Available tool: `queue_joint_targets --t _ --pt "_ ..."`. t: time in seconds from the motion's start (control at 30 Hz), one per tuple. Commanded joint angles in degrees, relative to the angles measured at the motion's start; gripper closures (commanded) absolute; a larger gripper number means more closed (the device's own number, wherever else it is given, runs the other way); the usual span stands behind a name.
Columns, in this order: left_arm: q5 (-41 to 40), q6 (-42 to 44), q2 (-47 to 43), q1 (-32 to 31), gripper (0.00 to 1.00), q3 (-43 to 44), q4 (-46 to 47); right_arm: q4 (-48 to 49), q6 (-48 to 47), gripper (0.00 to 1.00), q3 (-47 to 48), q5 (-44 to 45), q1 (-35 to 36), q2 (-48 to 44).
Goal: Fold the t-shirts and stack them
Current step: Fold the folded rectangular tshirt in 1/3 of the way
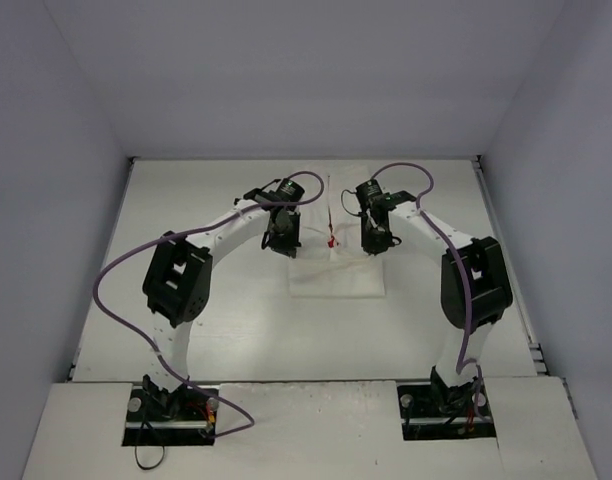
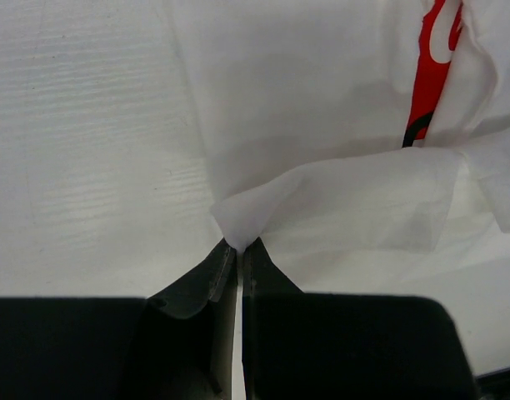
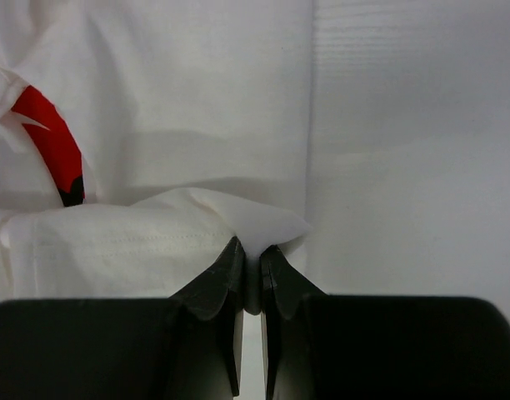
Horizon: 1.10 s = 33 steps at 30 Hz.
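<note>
From above, we see the t-shirt (image 1: 338, 275) lying in the middle of the table (image 1: 186, 210), between the two arms. It is white cloth on a white surface, so we can trace its outline only in part. The near portion looks like a rectangle with its long side running left to right, and a raised fold runs from it toward the far edge. A small spot of the red graphic (image 1: 331, 241) shows at that fold. The left end effector (image 1: 283, 246) and the right end effector (image 1: 375, 246) both point down at the cloth, one on each side of the fold. From this height we cannot judge how their jaws are set.

In the left wrist view, the left end effector (image 2: 239, 244) has its jaws pinched together on a corner of the t-shirt (image 2: 322, 108). From the pinch, a folded flap stretches away to the right. The red graphic (image 2: 430, 75) appears as a narrow strip with white curves and a black tip. Too little of it shows for us to read it as letters. Bare table (image 2: 72, 125) lies to the left.

In the right wrist view, the right end effector (image 3: 251, 248) is nearly closed, nipping a bunched corner of the t-shirt (image 3: 197, 92). A hemmed fold runs leftward from it. The red graphic (image 3: 51, 142) curves out from under a fold at the left, and we cannot read it either. Bare table (image 3: 422, 125) lies to the right.
</note>
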Motion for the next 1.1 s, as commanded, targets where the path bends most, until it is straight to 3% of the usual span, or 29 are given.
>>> queue_joint_targets --t 0.0,0.2,0.27,0.33,0.37,0.47,0.53,0.67,0.73,0.8,0.87,0.9,0.97,1.0,1.07 --pt "-2.9 0.0 -0.4 2.0 1.0 4.9 -0.2 -0.2 -3.4 0.99 3.2 0.6 -3.0 1.3" --pt "-1.9 0.0 2.7 3.0 1.0 8.7 -0.2 -0.3 -4.6 0.95 7.7 -3.1 -5.4 5.0" --pt "-1.8 0.4 3.3 3.3 1.0 10.2 -0.3 -0.4 -4.7 0.9 10.1 -4.3 -6.4 6.2" --pt "-1.6 0.5 3.8 3.8 1.0 11.8 -0.3 -0.3 -4.7 0.8 12.6 -5.3 -7.2 7.7" --pt "-1.9 0.6 4.0 4.0 0.97 12.5 -0.3 -0.3 -4.7 0.72 13.9 -5.2 -7.6 8.1" --pt "-2.0 1.5 5.3 5.0 0.88 16.1 -0.2 -0.4 -4.9 0.61 18.9 -7.1 -8.8 10.3" --pt "-1.4 2.4 6.8 5.7 0.77 19.2 -0.2 -0.5 -5.2 0.56 22.6 -8.4 -9.6 11.3" --pt "-0.9 4.8 7.8 6.6 0.49 24.8 0.7 -0.3 -7.0 0.56 28.4 -7.5 -10.9 11.8" --pt "-1.6 5.9 8.0 6.8 0.46 26.5 0.8 -0.3 -8.4 0.55 29.4 -7.1 -11.3 11.0" --pt "-1.5 6.3 6.8 7.2 0.46 26.9 0.7 -0.1 -11.0 0.57 28.6 -7.4 -11.4 8.6" --pt "-1.8 5.9 2.9 7.0 0.46 24.4 1.1 0.1 -14.7 0.67 25.7 -10.0 -11.4 5.0" --pt "-2.0 5.9 1.0 6.6 0.46 22.1 1.4 0.3 -16.6 0.72 24.2 -12.6 -11.3 3.6" --pt "-3.4 5.3 -2.4 5.3 0.47 15.6 1.7 0.6 -19.1 0.73 21.4 -20.7 -10.8 1.6" --pt "-4.0 4.5 -4.7 4.6 0.51 12.4 2.1 0.6 -20.5 0.75 19.5 -23.0 -10.1 0.8" --pt "-5.8 0.3 -11.4 2.8 0.71 0.1 5.6 0.6 -23.6 0.84 14.2 -26.4 -7.8 -0.8"
